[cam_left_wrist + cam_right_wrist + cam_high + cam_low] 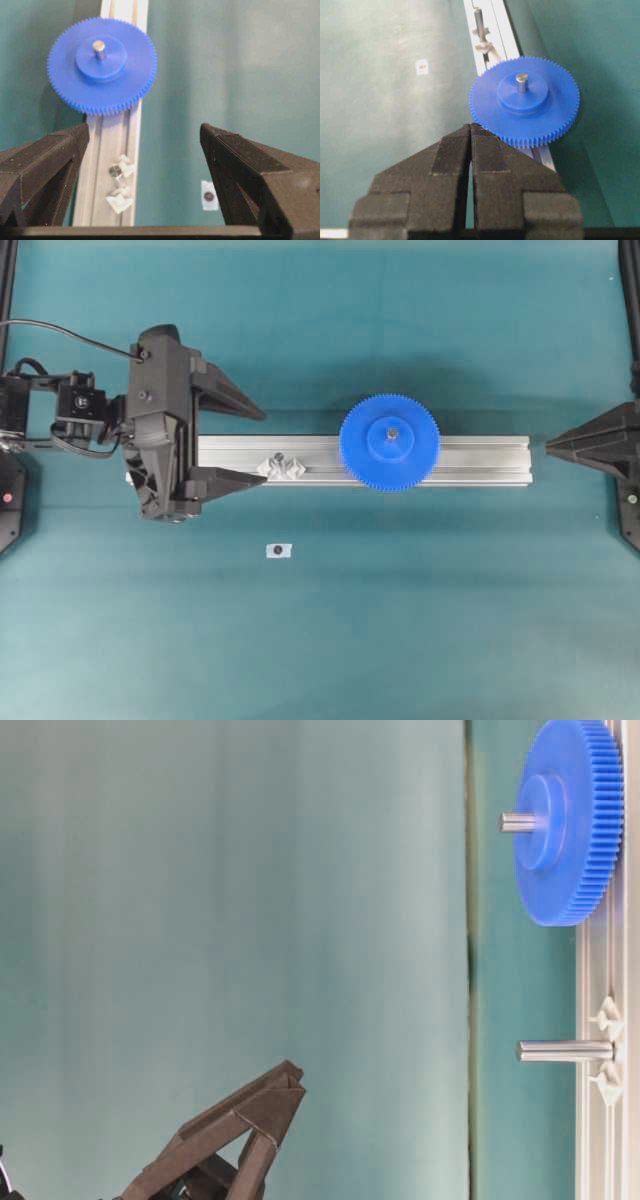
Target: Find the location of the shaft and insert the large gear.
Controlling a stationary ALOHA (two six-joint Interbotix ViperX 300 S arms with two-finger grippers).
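Two pins stick up from the aluminium rail (480,462) that lies across the middle of the tabletop (400,620), and the large gear (389,441) already sits on one of them. That pin, the shaft (98,46), pokes up through the hole in the gear's round hub, and the gear looks flat on the rail, nearer the rail's right end. The other pin (562,1050) is bare, closer to the rail's left end, between its clear mounts. My left gripper (240,443) has its jaws wide apart with nothing in them, one on each side of the rail's left end. My right gripper (550,447) sits just past the rail's right end with its jaws pressed together, holding nothing. I think the job is done. All I would still check is that the gear is pushed fully down.
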